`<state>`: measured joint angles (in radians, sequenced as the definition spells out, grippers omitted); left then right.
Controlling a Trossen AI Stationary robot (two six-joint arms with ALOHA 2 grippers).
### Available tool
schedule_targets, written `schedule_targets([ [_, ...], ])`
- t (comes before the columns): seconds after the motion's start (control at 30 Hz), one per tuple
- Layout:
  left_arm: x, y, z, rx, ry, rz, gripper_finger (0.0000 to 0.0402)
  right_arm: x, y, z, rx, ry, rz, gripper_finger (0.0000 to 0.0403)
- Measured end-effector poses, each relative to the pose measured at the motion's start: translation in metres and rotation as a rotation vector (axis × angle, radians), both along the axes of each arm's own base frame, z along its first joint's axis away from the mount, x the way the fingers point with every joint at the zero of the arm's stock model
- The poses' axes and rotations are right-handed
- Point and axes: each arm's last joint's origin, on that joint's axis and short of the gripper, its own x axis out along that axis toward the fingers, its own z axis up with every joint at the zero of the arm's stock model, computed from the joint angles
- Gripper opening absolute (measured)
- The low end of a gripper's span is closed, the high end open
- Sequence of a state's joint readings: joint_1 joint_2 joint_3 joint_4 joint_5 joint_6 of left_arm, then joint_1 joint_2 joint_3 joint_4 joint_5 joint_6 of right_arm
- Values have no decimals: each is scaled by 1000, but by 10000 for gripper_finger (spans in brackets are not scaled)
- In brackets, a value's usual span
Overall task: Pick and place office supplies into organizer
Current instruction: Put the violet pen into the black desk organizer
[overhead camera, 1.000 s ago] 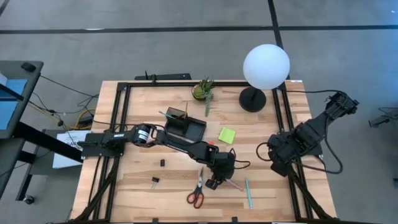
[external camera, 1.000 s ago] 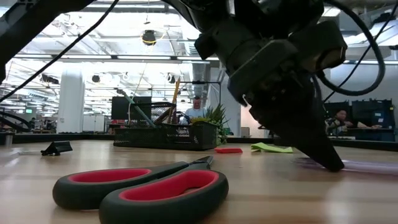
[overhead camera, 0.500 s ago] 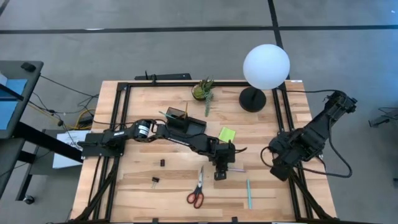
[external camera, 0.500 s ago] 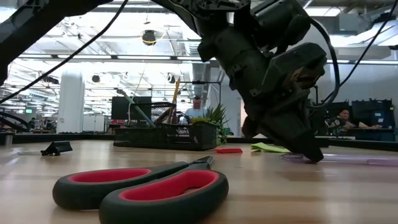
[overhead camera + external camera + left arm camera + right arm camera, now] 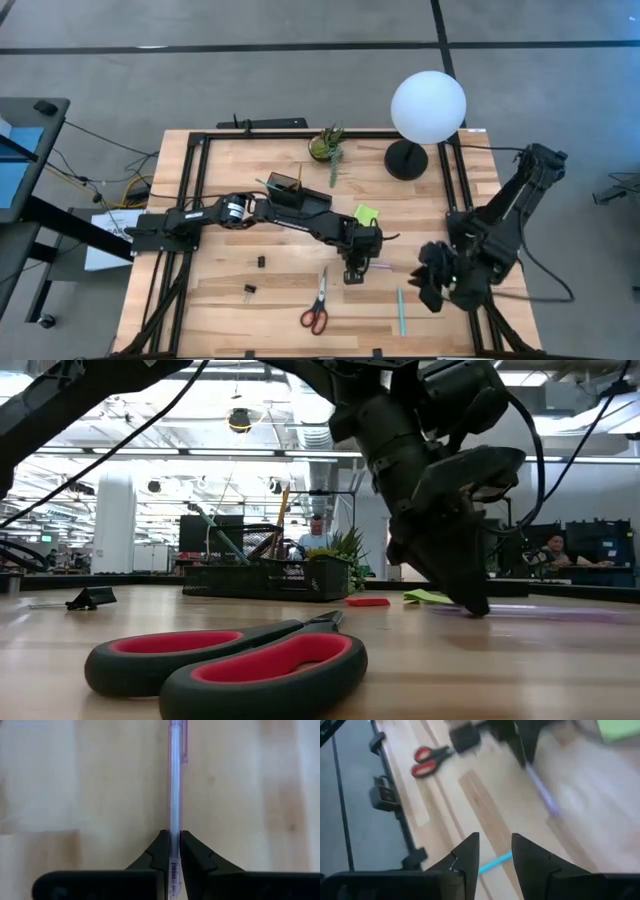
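1 second on, left tool (image 5: 171, 851) has clamped purple pen (image 5: 173, 785).

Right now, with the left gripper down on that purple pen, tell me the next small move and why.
Probably a short straight lift. The left gripper is shut on the purple pen, which lies flat on the table, so raising it clears the wood before carrying it toward the organizer. The right gripper hangs open over the table's right side, near the teal pen.
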<state>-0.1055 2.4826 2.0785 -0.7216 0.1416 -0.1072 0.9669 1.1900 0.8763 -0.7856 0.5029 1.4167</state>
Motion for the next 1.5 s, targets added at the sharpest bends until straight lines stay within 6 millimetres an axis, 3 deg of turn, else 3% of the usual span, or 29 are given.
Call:
schedule_targets([
  [0.2, -3, 2, 2, 25, 33, -8, 11, -24, -8, -73, -184, -183, -34, 107],
  [0.33, -2, 1, 3, -7, 35, -19, 11, -28, -24, -103, -334, -144, 16, 107],
  [0.43, -3, 1, 9, -16, 49, -24, 11, -26, -34, -117, -349, -118, -33, 107],
  [0.57, 0, 0, 20, -17, 32, -26, 5, -16, -37, -127, -339, -141, -30, 107],
  [0.7, 3, 2, 28, -20, 6, -23, 5, 0, -32, -132, -345, -151, 105, 107],
  [0.93, 2, 2, 29, -28, 19, -26, 4, 21, -41, -134, -413, -150, 49, 107],
  [1.1, 3, 2, 27, -19, 20, -22, 2, 29, -47, -137, -393, -71, 159, 107],
  [1.5, 3, 3, 27, 44, 11, 7, 82, 40, -64, -138, -414, -19, 164, 107],
])
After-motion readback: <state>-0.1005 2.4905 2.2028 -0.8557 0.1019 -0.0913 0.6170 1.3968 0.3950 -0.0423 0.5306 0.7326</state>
